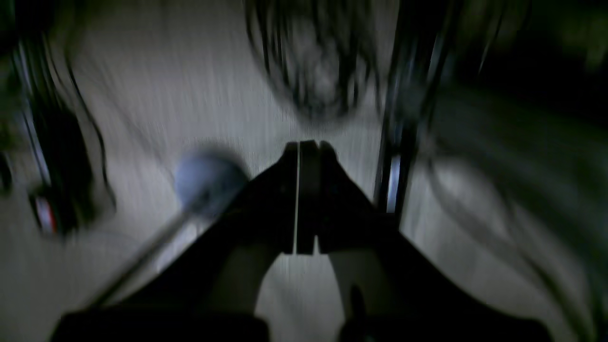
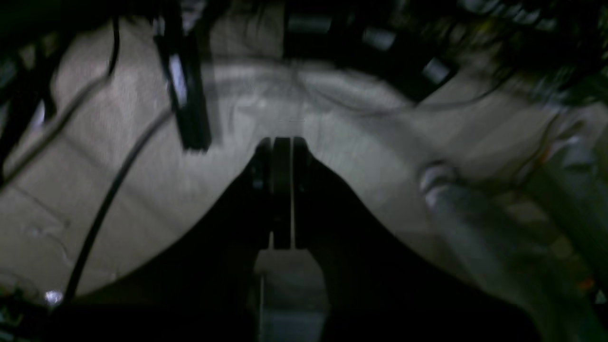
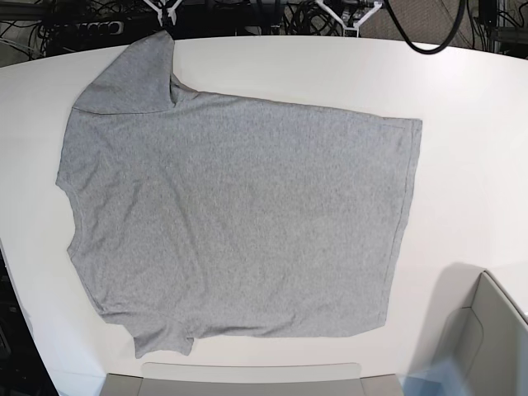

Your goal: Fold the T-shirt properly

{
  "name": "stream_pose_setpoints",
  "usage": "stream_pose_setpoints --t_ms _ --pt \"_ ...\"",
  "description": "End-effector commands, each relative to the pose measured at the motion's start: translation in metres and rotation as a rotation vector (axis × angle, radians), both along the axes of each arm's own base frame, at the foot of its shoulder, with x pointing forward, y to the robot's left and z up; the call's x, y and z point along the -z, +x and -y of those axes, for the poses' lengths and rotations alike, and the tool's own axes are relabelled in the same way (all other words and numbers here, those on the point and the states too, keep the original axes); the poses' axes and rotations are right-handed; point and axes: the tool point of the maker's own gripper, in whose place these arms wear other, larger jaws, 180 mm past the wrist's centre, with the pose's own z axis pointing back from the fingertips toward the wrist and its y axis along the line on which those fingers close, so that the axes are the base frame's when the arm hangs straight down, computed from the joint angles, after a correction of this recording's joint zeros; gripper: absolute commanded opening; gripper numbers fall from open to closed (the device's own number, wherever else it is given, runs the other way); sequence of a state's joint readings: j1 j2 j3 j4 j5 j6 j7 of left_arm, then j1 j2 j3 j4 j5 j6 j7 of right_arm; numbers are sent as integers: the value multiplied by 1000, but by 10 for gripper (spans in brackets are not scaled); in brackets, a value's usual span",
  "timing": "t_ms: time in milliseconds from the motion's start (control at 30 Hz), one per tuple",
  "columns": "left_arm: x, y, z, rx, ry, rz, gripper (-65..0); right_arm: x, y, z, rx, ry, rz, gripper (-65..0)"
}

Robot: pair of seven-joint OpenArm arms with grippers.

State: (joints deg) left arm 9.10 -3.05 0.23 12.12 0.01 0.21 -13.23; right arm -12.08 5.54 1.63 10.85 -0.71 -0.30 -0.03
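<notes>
Your left gripper [image 1: 304,147] and right gripper [image 2: 282,142]: both pressed together, empty, clear of the cloth. The T-shirt [image 3: 239,214] lies flat, plain side up, on the table [image 3: 470,148], spread ready for folding.

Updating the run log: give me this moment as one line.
T-shirt: flat on white table, plain side up, unfolded | left gripper: shut, empty | right gripper: shut, empty | arms: only gripper tips in base view, at top edge
</notes>
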Motion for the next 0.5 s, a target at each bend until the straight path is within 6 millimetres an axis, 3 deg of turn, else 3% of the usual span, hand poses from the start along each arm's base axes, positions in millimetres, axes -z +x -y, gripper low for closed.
stream_pose_setpoints --t_ms 0,200,333,400,467 --pt "-1 -8 -2 -1 8 -2 -650 -1 1 5 -2 -7 15 -650" --pt "-2 -11 -3 1 9 2 -650 -6 -10 3 -15 1 32 -650" --pt "-3 -13 -3 1 7 1 -650 -9 -21 14 -26 -15 21 -650" --pt "-3 -28 -3 1 7 -19 -650 -11 -28 17 -30 -18 17 -650" --pt "-8 -29 -18 9 31 -1 -650 -16 -31 22 -43 -23 35 -650"
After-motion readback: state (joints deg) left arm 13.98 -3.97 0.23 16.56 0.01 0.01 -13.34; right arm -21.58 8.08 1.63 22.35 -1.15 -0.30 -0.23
